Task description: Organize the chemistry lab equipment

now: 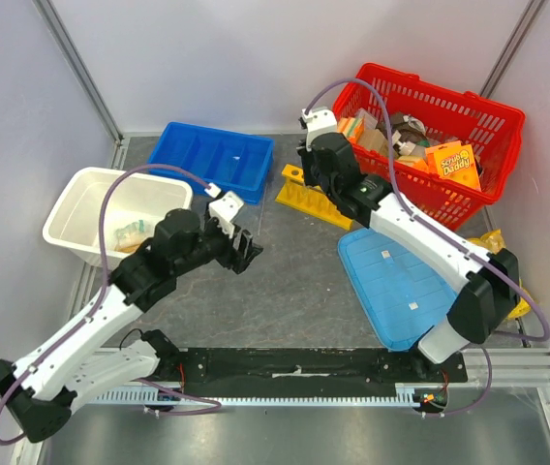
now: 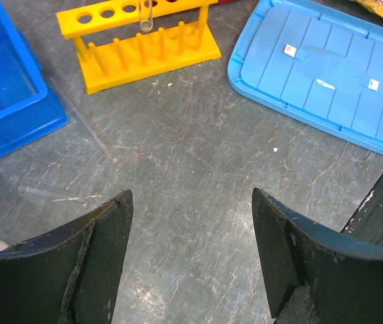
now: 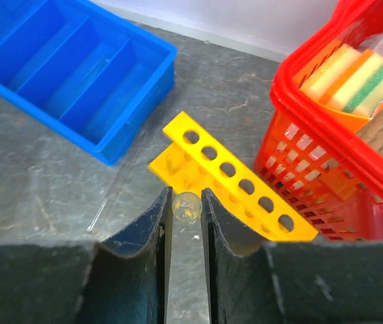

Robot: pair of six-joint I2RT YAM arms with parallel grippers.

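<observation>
Right hand (image 3: 187,197) clenching thin clear tube (image 3: 186,207) upright at near edge of yellow plastic test-tube rack with row of round holes (image 3: 228,172), rack sitting at 12 o'clock on grey table (image 2: 191,148). Left hand (image 2: 191,250) released, holding nothing.

Risk: tube tip missing hole, striking rack top, slipping through grip or tipping light rack.

Hard to make out: whether tip is entering hole; faint clear tube (image 3: 107,201) lying at rack's 9 o'clock.

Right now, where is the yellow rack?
In the top view the yellow rack stands at the back, slightly right of centre, between the blue tray and the red basket.
</observation>
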